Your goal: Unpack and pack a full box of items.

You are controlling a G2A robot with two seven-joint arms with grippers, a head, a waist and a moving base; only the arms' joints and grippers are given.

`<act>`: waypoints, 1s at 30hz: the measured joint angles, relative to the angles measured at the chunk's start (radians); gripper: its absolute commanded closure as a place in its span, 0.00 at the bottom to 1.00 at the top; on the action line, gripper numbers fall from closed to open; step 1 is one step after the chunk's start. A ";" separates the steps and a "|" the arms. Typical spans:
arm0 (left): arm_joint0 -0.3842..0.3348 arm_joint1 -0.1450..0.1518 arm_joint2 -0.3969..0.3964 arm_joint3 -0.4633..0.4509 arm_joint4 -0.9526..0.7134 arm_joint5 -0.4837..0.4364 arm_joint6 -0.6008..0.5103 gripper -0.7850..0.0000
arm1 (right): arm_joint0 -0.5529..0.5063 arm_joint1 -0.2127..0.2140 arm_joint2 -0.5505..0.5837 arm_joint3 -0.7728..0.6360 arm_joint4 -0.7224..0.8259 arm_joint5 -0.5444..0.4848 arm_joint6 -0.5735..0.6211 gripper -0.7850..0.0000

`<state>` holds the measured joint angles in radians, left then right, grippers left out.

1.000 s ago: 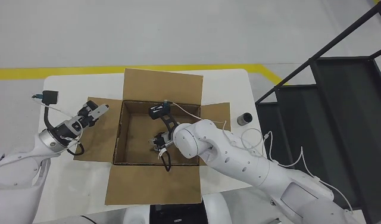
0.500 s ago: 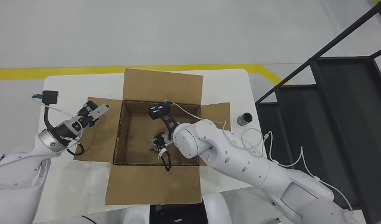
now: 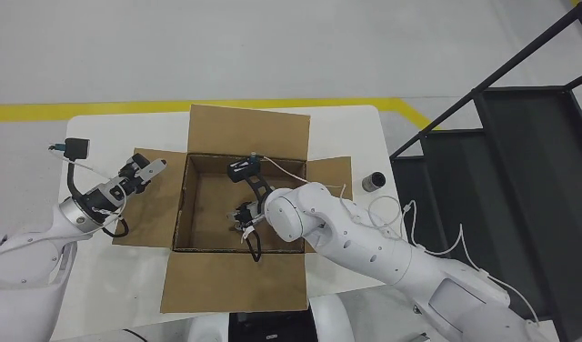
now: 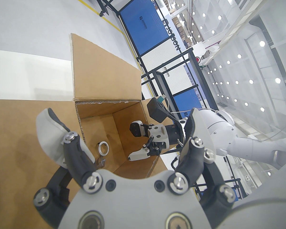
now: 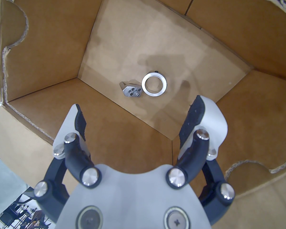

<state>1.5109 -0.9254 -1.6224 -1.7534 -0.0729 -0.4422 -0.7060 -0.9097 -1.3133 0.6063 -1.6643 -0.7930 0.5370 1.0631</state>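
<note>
An open cardboard box point(image 3: 247, 128) stands on the white table with its flaps spread out. On its floor lie a metal ring point(image 5: 154, 83) and, touching it, a small metal block point(image 5: 131, 91). My right gripper point(image 5: 140, 117) hangs inside the box above the two parts, open and empty, near the box's middle. The top view shows it there too point(image 3: 244, 219). My left gripper point(image 3: 150, 169) is open over the box's left flap, outside the box, holding nothing. From the left wrist view I see the ring point(image 4: 102, 148) and the right gripper point(image 4: 136, 143).
A small dark cylinder point(image 3: 373, 180) stands on the table just right of the box's right flap. A black metal staircase point(image 3: 509, 160) rises beyond the table's right edge. Bare table point(image 3: 118, 128) lies behind the left arm.
</note>
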 measured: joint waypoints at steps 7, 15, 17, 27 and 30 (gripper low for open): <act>0.000 0.000 0.000 0.000 0.000 0.000 0.000 0.00 | 0.000 -0.015 -0.013 0.100 0.010 -0.064 -0.014 0.00; 0.000 0.000 0.000 0.000 0.000 0.000 0.000 0.00 | 0.012 -0.047 -0.067 0.191 -0.074 -0.018 -0.068 0.34; 0.000 0.000 0.000 0.000 0.000 0.000 0.000 0.00 | 0.015 -0.054 -0.073 0.210 -0.082 -0.011 -0.075 0.42; 0.000 0.000 0.000 0.000 0.000 0.000 0.000 0.00 | 0.034 -0.093 -0.082 0.311 -0.060 -0.012 -0.054 0.54; 0.000 0.000 0.000 0.000 0.000 0.000 0.000 0.00 | 0.038 -0.104 -0.084 0.334 -0.051 -0.023 -0.060 0.58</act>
<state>1.5109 -0.9254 -1.6224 -1.7534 -0.0729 -0.4422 -0.7060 -0.8719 -1.4172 0.5225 -1.3308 -0.8436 0.5140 1.0030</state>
